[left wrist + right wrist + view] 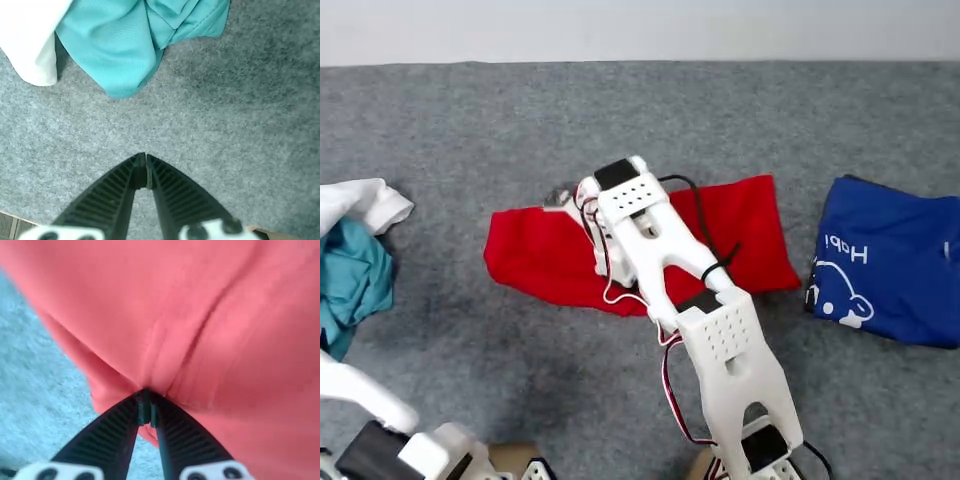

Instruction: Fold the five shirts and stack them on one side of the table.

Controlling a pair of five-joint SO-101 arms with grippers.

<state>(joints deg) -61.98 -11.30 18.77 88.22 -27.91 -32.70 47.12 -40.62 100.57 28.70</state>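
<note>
A red shirt lies spread across the middle of the grey table. My right arm stretches over it, and my right gripper is shut on a fold of the red shirt near its front edge; the cloth puckers at the fingertips. In the high view this gripper sits at the shirt's front edge. A folded blue shirt with a white print rests at the right. A teal shirt and a white shirt are heaped at the left. My left gripper is shut on nothing, above bare carpet, short of the teal shirt.
The grey carpet covers the whole table, with a pale wall behind its far edge. The left arm's base sits at the near left corner. A white shirt edge lies beside the teal one.
</note>
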